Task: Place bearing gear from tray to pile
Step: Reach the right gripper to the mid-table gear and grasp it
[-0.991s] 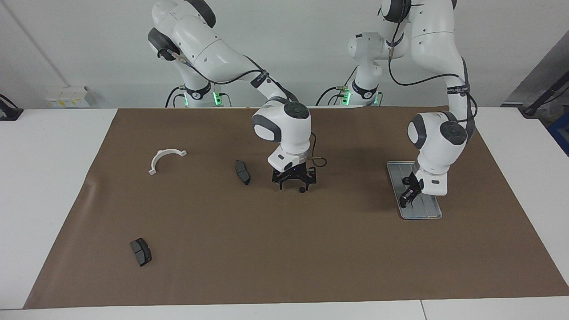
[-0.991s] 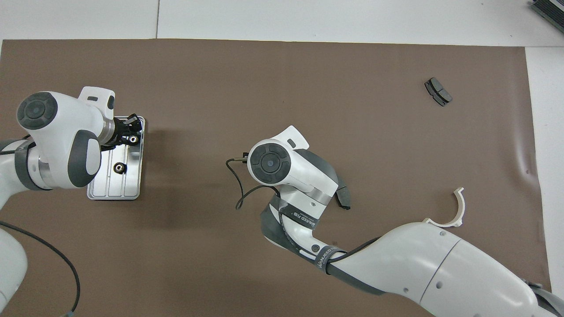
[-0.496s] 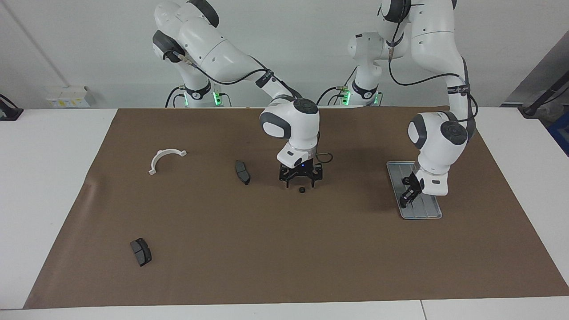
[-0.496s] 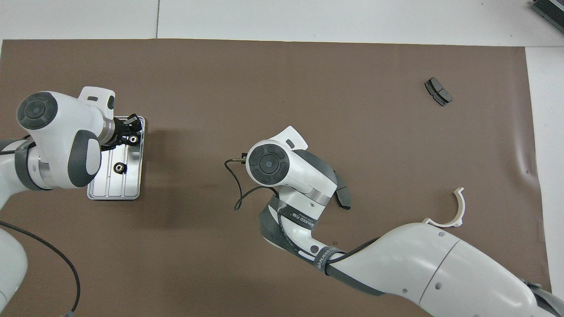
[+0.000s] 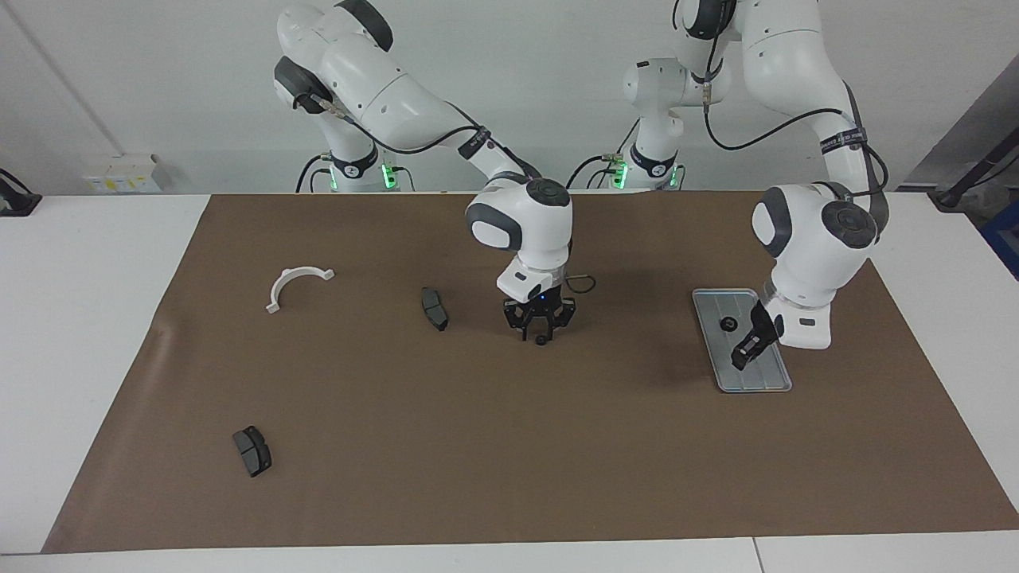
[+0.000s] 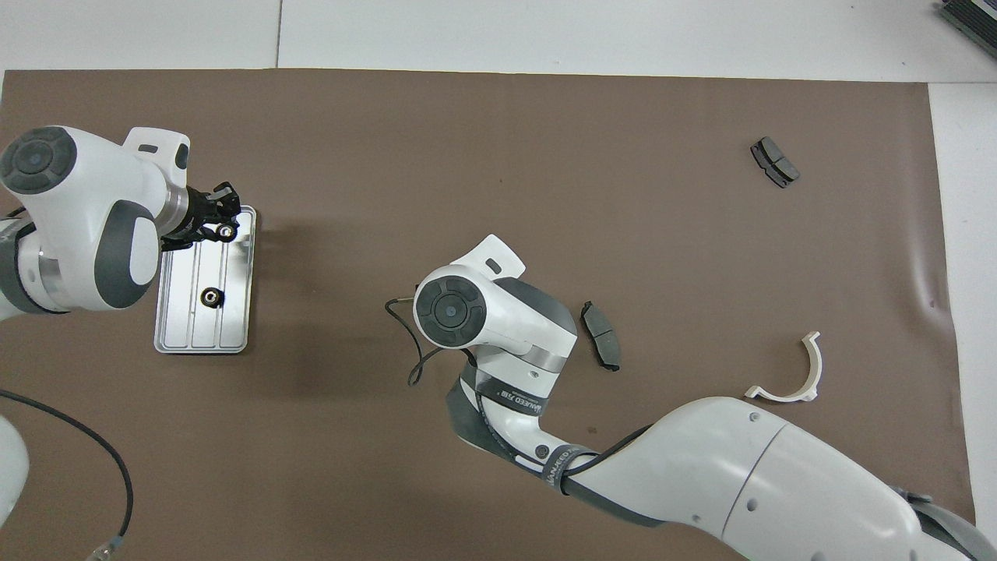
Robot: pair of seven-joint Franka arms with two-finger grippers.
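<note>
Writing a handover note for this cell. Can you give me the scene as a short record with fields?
left gripper: over the tray, shut on the held bearing gear
tray bearing gear: lying in the tray
right gripper: low over the mat bearing gear
middle brake pad: beside the mat bearing gear
white bracket: toward the right arm's end
outer brake pad: farthest from the robots

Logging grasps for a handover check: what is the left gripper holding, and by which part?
The left gripper holds a small bearing gear, pinched across its outer rim between the fingertips, raised over the tray.
</note>
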